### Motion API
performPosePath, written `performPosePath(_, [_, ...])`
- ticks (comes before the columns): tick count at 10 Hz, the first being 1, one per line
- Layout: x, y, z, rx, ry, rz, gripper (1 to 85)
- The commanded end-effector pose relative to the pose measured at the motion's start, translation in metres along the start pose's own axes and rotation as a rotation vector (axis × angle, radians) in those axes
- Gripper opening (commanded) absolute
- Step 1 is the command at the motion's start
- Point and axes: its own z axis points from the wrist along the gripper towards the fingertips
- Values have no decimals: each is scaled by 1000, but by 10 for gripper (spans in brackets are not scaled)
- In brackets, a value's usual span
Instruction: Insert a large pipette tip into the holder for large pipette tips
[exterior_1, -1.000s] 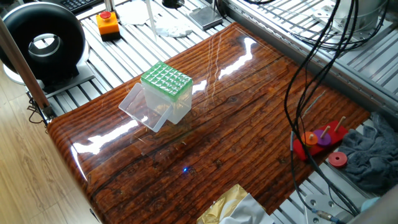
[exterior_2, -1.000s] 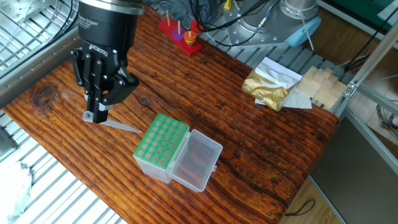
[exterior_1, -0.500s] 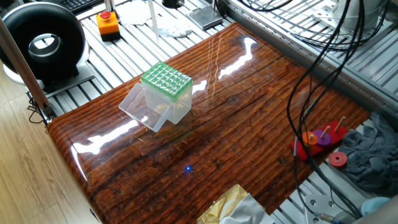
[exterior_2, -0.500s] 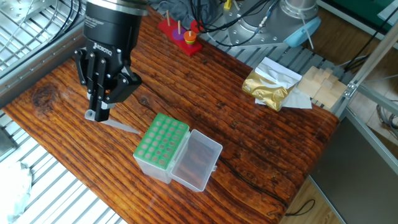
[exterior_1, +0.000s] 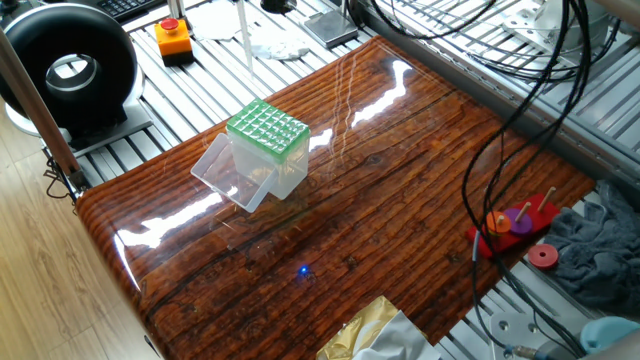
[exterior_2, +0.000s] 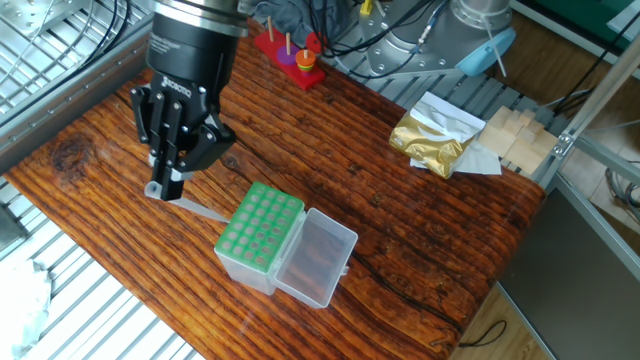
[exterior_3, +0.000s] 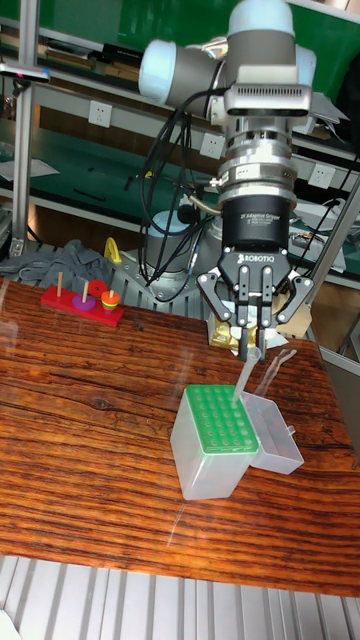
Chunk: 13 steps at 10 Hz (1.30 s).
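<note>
The hand (exterior_2: 170, 180) is clenched on the large pipette tip (exterior_2: 196, 208), its two fingers (exterior_3: 252, 325) pinched together around the wide end while the slim translucent cone hangs below them at a slant. In the tall fixed view the tip (exterior_3: 243, 376) points down toward the back rows of the green grid, its point still well above the holes; it has not entered one. Compared with a second ago, the hand has barely moved, and the tip's point still sits just beside the grid's near edge in the other fixed view. The holder itself has not moved: it stands upright on the wood with its clear lid (exterior_2: 317, 256) hinged open and lying flat alongside. In one fixed view the tip shows above the holder (exterior_1: 267, 133), and only the tip and the dangling cables (exterior_1: 500, 150) have shifted. The red peg base (exterior_3: 82, 301) and the gold foil packet (exterior_2: 432, 142) are where they were.
</note>
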Motion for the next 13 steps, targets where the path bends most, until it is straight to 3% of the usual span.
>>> performPosePath(1, [11, -8, 4, -3, -19, -3, 10])
performPosePath(3, [17, -13, 5, 14, -21, -12, 10])
performPosePath(6, [14, -9, 1, 23, -67, -17, 10])
performPosePath(11, [27, -17, 0, 41, -57, -39, 10])
performPosePath(13, [29, -19, 2, 40, -75, -39, 10])
